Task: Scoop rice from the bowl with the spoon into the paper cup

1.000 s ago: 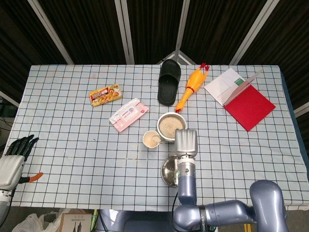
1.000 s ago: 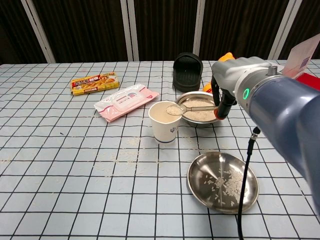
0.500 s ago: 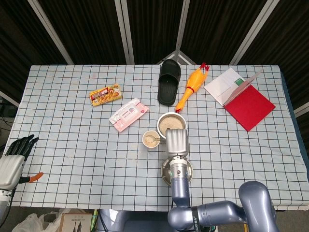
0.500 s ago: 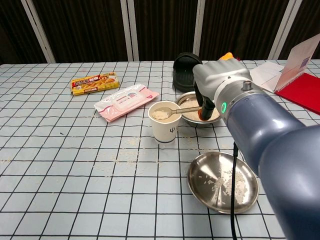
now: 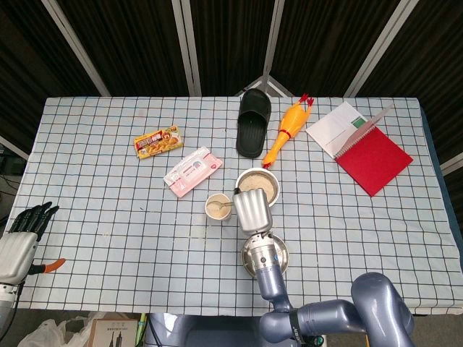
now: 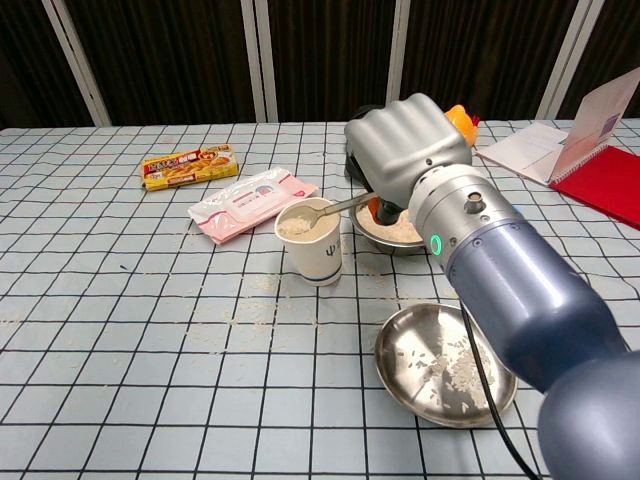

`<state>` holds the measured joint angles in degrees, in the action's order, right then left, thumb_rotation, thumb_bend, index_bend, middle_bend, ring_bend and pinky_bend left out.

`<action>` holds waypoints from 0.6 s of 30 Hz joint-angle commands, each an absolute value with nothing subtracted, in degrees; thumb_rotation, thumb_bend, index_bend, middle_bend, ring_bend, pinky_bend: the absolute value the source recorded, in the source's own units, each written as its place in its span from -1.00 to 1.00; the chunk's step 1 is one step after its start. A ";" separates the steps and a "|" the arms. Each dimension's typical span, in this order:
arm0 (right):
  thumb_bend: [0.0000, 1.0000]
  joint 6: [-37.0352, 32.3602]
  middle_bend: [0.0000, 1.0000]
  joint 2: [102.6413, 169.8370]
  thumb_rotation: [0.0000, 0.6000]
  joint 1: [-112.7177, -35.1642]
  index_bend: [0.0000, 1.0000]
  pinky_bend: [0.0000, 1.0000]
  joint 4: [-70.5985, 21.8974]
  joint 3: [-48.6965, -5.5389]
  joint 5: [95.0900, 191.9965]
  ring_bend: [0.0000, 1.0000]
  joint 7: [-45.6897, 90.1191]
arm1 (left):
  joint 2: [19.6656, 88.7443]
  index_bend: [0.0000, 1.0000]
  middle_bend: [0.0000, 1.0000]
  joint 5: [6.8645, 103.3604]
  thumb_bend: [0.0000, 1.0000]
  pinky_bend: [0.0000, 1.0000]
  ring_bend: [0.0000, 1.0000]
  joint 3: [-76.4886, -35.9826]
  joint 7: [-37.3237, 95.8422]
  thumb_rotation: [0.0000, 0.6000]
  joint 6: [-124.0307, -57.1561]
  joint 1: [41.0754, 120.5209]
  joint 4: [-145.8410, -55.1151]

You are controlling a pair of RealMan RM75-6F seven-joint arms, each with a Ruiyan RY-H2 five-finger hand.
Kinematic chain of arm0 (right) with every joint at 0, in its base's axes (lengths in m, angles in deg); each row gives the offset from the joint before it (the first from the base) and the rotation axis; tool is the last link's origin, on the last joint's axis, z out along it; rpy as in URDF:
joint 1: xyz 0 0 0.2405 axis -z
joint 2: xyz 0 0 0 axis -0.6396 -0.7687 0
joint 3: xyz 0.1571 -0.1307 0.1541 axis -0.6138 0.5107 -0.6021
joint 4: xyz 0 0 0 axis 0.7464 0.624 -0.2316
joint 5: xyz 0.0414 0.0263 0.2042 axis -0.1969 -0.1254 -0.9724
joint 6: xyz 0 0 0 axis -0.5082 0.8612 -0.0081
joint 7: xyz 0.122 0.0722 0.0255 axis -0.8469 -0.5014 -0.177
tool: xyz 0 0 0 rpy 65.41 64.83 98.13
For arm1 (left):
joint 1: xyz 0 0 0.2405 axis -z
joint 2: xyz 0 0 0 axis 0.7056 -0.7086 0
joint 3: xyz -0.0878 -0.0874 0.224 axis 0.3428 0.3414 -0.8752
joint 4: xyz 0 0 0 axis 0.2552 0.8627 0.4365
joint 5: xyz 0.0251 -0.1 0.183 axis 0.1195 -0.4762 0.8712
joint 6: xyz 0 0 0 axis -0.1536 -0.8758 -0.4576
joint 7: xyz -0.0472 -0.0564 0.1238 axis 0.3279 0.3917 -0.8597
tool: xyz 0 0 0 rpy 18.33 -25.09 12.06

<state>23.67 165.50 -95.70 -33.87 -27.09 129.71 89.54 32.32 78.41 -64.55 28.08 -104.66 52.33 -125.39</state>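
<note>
A white paper cup (image 6: 309, 240) (image 5: 218, 207) holding rice stands left of the steel bowl of rice (image 6: 398, 230) (image 5: 258, 186). My right hand (image 6: 405, 150) (image 5: 251, 210) grips the handle of a metal spoon (image 6: 338, 207), and the spoon's head lies over the rice at the cup's mouth. This hand hides much of the bowl in the chest view. My left hand (image 5: 18, 242) hovers above the table's near left corner, fingers stretched out and holding nothing.
A shallow steel dish (image 6: 445, 365) with stray grains lies in front of the bowl. Loose rice dots the cloth near the cup. Behind are a wipes pack (image 6: 250, 203), a curry box (image 6: 187, 167), a black slipper (image 5: 253, 123), a rubber chicken (image 5: 286, 129) and a red notebook (image 5: 373, 160).
My right hand swung left and kept the spoon's head at the cup's mouth. The cup slid a little to the left. The left hand stayed still.
</note>
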 commanded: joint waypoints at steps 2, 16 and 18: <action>0.17 22.29 0.76 164.73 1.00 -94.92 0.33 1.00 -31.02 -24.93 133.42 0.91 88.26 | 32.28 -1.00 -1.00 78.38 -1.00 -1.00 -1.00 -64.56 28.15 1.00 -104.66 52.31 -125.45; 0.17 21.45 0.76 162.52 1.00 -92.21 0.33 1.00 -28.23 -23.44 139.52 0.91 87.02 | 32.26 -1.00 -1.00 78.07 -1.00 -1.00 -1.00 -64.61 27.88 1.00 -104.47 52.31 -125.70; 0.17 21.32 0.76 162.32 1.00 -91.90 0.33 1.00 -28.11 -23.48 140.14 0.91 86.95 | 32.23 -1.00 -1.00 77.95 -1.00 -1.00 -1.00 -64.58 27.98 1.00 -104.37 52.33 -125.74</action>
